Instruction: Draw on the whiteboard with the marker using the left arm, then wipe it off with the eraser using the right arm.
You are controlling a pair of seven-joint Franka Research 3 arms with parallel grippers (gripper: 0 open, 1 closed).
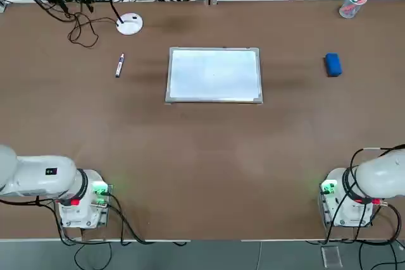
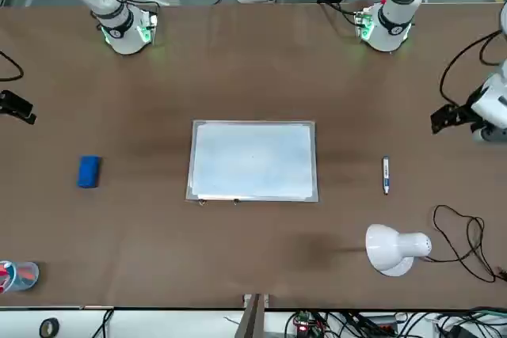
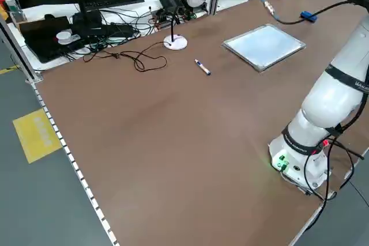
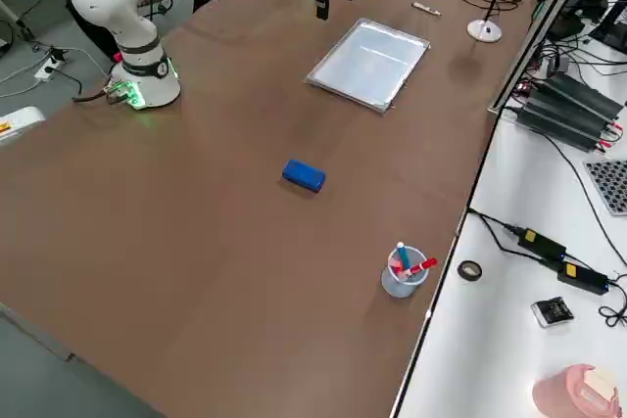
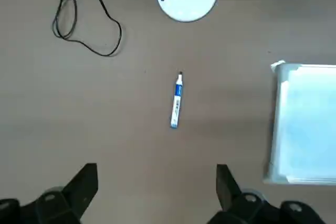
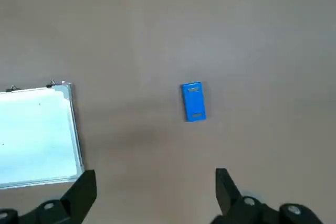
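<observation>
Marker (image 5: 176,101) lies on bare table beyond left hand (image 5: 155,192), fingers apart, beside whiteboard's (image 5: 307,124) edge.

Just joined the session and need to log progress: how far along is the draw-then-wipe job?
Nothing looks done: the white silver-framed whiteboard is blank. In hand: the left gripper, jaws open, hangs above the slim white-and-blue marker, which lies untouched on the brown table. Left: picking up the marker, drawing, then wiping; the blue block eraser lies untouched below the open right gripper.
</observation>
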